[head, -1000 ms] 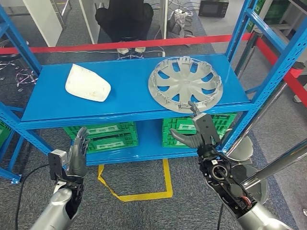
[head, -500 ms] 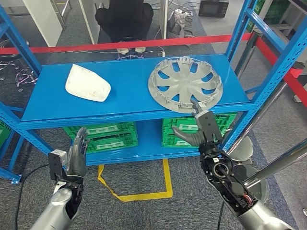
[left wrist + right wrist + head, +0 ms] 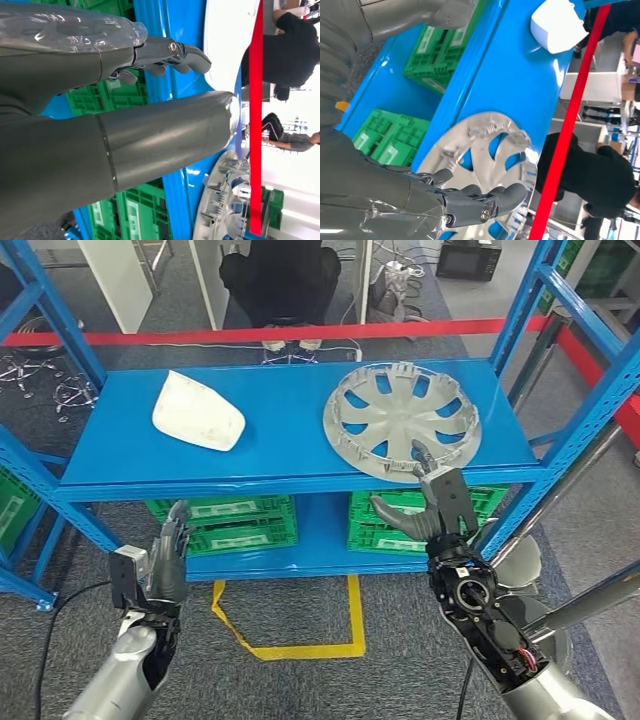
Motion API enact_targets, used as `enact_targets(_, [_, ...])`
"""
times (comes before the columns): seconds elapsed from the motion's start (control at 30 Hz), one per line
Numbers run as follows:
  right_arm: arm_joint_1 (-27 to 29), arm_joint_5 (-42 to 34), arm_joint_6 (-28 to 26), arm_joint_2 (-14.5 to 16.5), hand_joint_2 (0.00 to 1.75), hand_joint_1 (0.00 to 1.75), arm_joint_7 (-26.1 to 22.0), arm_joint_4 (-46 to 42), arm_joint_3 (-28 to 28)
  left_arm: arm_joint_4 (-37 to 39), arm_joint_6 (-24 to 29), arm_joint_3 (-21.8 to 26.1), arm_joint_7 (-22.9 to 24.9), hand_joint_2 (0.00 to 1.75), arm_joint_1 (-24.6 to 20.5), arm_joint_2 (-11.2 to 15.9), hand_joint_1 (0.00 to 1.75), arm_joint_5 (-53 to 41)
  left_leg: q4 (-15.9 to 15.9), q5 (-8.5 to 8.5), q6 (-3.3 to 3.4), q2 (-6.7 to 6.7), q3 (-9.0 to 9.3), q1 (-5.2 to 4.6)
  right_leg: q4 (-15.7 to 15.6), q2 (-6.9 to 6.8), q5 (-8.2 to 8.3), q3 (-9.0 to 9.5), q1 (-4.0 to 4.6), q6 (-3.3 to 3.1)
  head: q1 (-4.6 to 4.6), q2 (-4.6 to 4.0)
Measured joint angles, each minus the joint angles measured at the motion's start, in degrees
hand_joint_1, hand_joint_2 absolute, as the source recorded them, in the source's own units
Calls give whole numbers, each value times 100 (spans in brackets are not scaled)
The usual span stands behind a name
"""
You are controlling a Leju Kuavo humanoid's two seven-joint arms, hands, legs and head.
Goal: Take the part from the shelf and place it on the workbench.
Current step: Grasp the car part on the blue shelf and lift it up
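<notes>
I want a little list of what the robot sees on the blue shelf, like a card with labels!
Shelf: blue metal shelf with two levels
Top level, right side: round silver plastic wheel cover, lying flat
Top level, left side: white curved plastic part
Lower level: green plastic crates
Right hand: open, fingers raised at the wheel cover's near rim, holding nothing
Left hand: open, low in front of the shelf, holding nothing
Behind the shelf: red barrier tape and a seated person in black
</notes>
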Motion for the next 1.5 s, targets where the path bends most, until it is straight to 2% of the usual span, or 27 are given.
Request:
enact_targets(0.07, [4,0,0,-1,175,0,2,-7,-2,-2,-1,0,-1,0,-11,1,0,0,43,-67,-87,-28,-31,-9,-279,37,0,104,10,-71,9,0])
enact_targets(0.13, [6,0,0,-2,175,0,3,-14,-4,-6,-1,0,-1,0,-18,-1,0,0,21,-94,-141,-33,-33,5,-268,43,-38,100,34,-215,-42,0])
enact_targets(0.2, [-1,1,11,-2,175,0,1,-27,-5,-10,-1,0,-1,0,-24,2,0,-2,204,-158,-179,10,-106,23,-269,48,-83,167,43,-313,-115,0])
enact_targets(0.27, [-9,5,36,-2,175,0,2,-38,-8,-13,-1,0,0,0,-36,4,0,-8,900,-330,-181,59,-530,10,-275,43,-148,257,62,-378,-204,0])
enact_targets(0.33, [-5,19,56,-3,175,0,8,-39,-10,-13,-1,0,3,0,-18,5,0,-15,1705,-443,-151,67,-1155,-18,-275,36,-232,343,104,-417,-249,0])
enact_targets(0.37, [-1,29,65,-4,175,0,13,-39,-10,-13,-1,0,5,0,0,7,0,-19,1872,-372,-115,66,-1363,-40,-274,35,-270,400,128,-431,-255,0])
enact_targets(0.4, [3,43,77,-4,175,0,21,-39,-10,-13,-1,0,7,0,11,10,0,-20,1788,-182,-54,65,-1443,-75,-275,39,-313,472,155,-440,-265,0])
enact_targets(0.47, [1,72,106,-4,175,0,43,-39,-9,-13,-1,0,10,0,3,16,0,-25,1001,429,136,57,-1275,-187,-285,46,-419,638,204,-449,-285,0])
enact_targets(0.5, [0,84,119,-4,175,0,55,-39,-9,-13,-1,0,15,0,-5,18,0,-25,609,660,237,62,-1133,-246,-301,49,-484,681,232,-440,-280,-1])
enact_targets(0.53, [7,90,126,-4,175,0,71,-40,-8,-14,-1,0,19,0,-12,17,0,-25,316,793,312,66,-1020,-295,-327,52,-538,707,230,-421,-266,-1])
enact_targets(0.6, [30,92,126,-4,175,0,99,-45,-8,-20,-1,0,25,0,-12,13,0,-24,169,756,367,76,-920,-352,-406,43,-605,731,208,-361,-256,-1])
enact_targets(0.7, [38,95,108,-4,175,0,118,-77,-18,-42,1,0,22,0,-29,13,0,-27,-10,665,365,72,-757,-315,-439,18,-708,837,201,-281,-264,0])
enact_targets(0.73, [32,97,104,-4,175,0,121,-87,-21,-47,2,0,22,0,-40,8,0,-30,-78,642,365,73,-679,-289,-243,14,-809,761,207,-260,-246,0])
enact_targets(0.77, [31,98,102,-5,175,0,126,-91,-26,-50,2,0,22,0,-45,1,0,-31,-118,611,361,72,-612,-272,101,11,-949,583,198,-244,-215,0])
enact_targets(0.83, [52,98,98,-8,175,0,136,-91,-30,-50,2,0,24,0,-32,-11,0,-31,-132,533,356,64,-515,-259,928,12,-1192,49,184,-205,-155,0])
enact_targets(0.87, [71,98,96,-9,175,0,139,-91,-31,-50,2,0,25,0,-13,-13,0,-31,-129,487,343,60,-463,-250,1172,12,-1179,-167,171,-181,-131,0])
enact_targets(0.9, [84,98,96,-10,175,0,141,-90,-32,-50,2,0,25,0,3,-13,0,-31,-121,442,325,55,-408,-240,1198,11,-1040,-284,155,-154,-112,0])
enact_targets(0.93, [88,98,96,-11,175,0,142,-90,-34,-50,1,0,26,0,11,-13,0,-31,-104,395,303,50,-352,-225,987,11,-783,-287,136,-126,-98,0])
enact_targets(1.0, [77,98,103,-13,175,0,142,-89,-38,-50,1,0,26,0,3,-14,0,-31,-37,302,239,38,-281,-208,218,14,-214,-96,95,-75,-63,0])
enact_targets(1.03, [69,98,109,-13,175,0,144,-89,-39,-50,1,0,26,0,-4,-13,0,-31,4,265,203,27,-275,-210,-87,26,-39,0,84,-90,-46,0])
enact_targets(1.07, [65,97,115,-14,175,0,149,-89,-39,-50,2,0,26,0,-9,-12,0,-30,33,246,167,19,-283,-214,-255,38,38,53,83,-124,-42,0])
enact_targets(1.13, [57,96,123,-15,175,0,158,-90,-39,-50,2,0,27,0,-12,-8,0,-25,64,238,171,6,-315,-222,-312,58,59,76,100,-211,-73,0])
enact_targets(1.2, [44,96,128,-14,175,0,161,-90,-38,-51,1,0,26,0,-9,-2,0,-14,65,248,217,6,-325,-212,-317,60,77,73,123,-239,-128,0])
enact_targets(1.27, [34,96,131,-14,175,0,161,-90,-38,-54,0,0,26,0,-9,0,0,-3,48,260,218,5,-318,-197,-317,62,77,72,143,-263,-170,0])
enact_targets(1.33, [31,96,131,-15,175,0,162,-90,-38,-57,-1,0,26,0,-10,3,0,2,28,269,193,5,-309,-188,-317,61,74,72,154,-286,-194,0])
enact_targets(1.47, [31,96,126,-14,175,0,166,-90,-39,-58,-2,0,26,0,-9,8,0,3,11,267,86,5,-302,-170,-319,58,70,72,163,-318,-209,0])
enact_targets(1.5, [31,95,119,-14,175,0,167,-90,-38,-58,-6,0,26,0,-10,9,0,3,22,253,86,4,-307,-169,-322,57,69,73,158,-316,-210,0])
